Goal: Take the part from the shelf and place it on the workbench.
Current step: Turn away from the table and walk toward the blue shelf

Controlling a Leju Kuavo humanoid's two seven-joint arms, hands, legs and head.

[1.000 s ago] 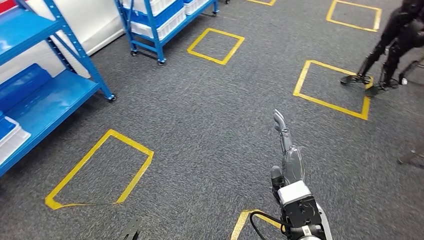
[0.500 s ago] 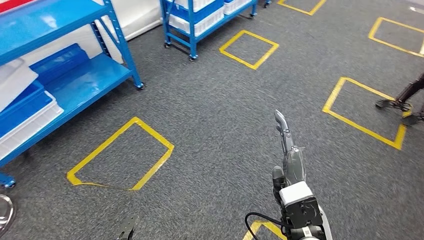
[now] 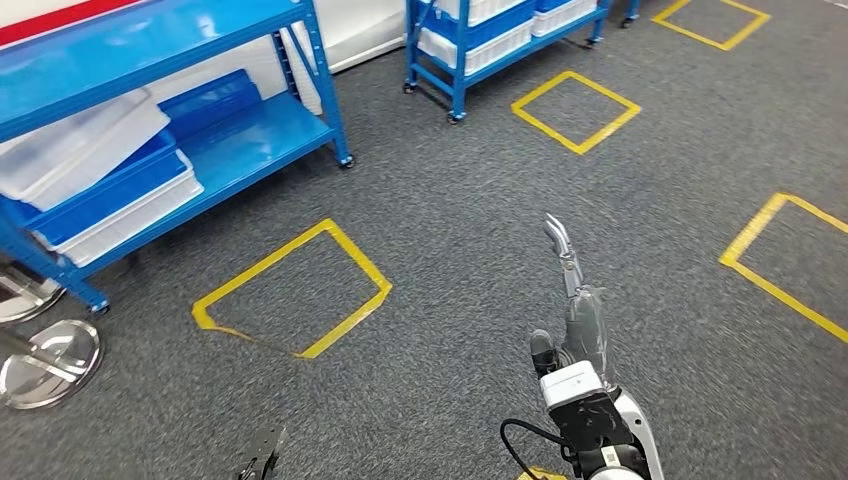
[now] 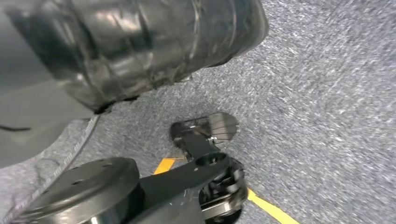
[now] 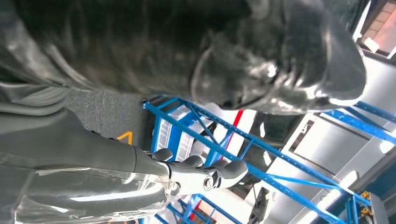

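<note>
1. Right hand (image 3: pixel 577 310): reaching forward above the grey carpet (image 3: pixel 450 220), fingers (image 5: pixel 201 175) lying stretched out and apart from the thumb, gripping nothing that can be seen.
2. Left hand (image 3: pixel 262 455): showing as dark tips at the lower edge of the head view, hanging low over the carpet. Whether it is spread, curled or holding anything cannot be told.
3. Part: not being carried in the right hand. Cannot tell which item on the blue shelf (image 3: pixel 250 130), if any, is the part.
4. Blue shelf: standing at the far left on the carpet, carrying stacked trays on its lower deck.
5. White trays (image 3: pixel 80 140): lying tilted on top of the stack.
6. Blue tray (image 3: pixel 110 190): sitting beneath the white trays, with another white tray under it.
7. Second blue rack (image 3: pixel 460 60): standing farther back on castors, holding white and blue bins.
8. Yellow tape square (image 3: pixel 355 255): lying on the carpet just in front of the blue shelf, between the shelf and the right hand. More yellow squares are lying farther back and to the right.
9. Round metal bases (image 3: pixel 50 362): resting on the carpet at the left edge, near the shelf's front leg.
10. Black cable (image 3: pixel 515 440): looping beside the right wrist.
</note>
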